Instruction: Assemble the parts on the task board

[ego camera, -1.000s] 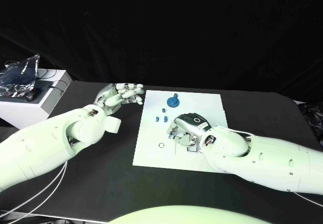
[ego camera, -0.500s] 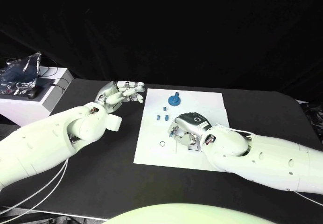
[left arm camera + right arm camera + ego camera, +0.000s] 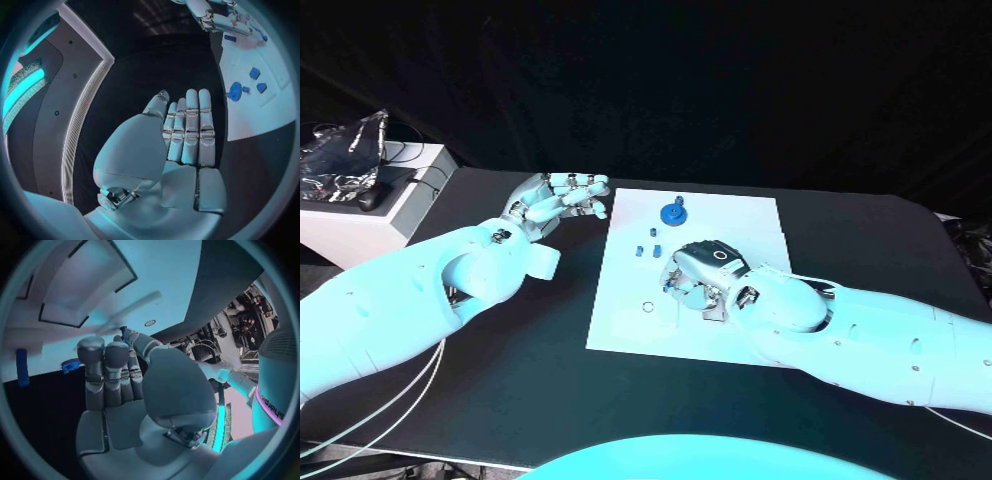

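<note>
The black table [image 3: 516, 330] spans the lower two thirds of the head view. A white cabinet [image 3: 358, 215] stands at its upper left edge with a crumpled silver bag [image 3: 343, 155] on top.

The white task board [image 3: 625, 330] lies flat in the middle of the frame.

The right hand [image 3: 701, 275] is over the centre of the board, palm down. In the right wrist view its fingers [image 3: 106, 375] are bent, with the thumb tip meeting the index fingertip at a small blue piece. The piece is pinched between them.

The left hand [image 3: 564, 200] is off the board, just beside its upper left corner, above bare table. In the left wrist view its fingers [image 3: 189, 127] are straight and pressed together. It holds nothing.

A blue gear [image 3: 672, 215] stands on the upper part of the board, above the right hand. Three small blue pieces [image 3: 646, 245] sit just below and left of the gear, near the right hand's fingertips. A small ring [image 3: 648, 307] lies on the board's left half, left of the right hand.
</note>
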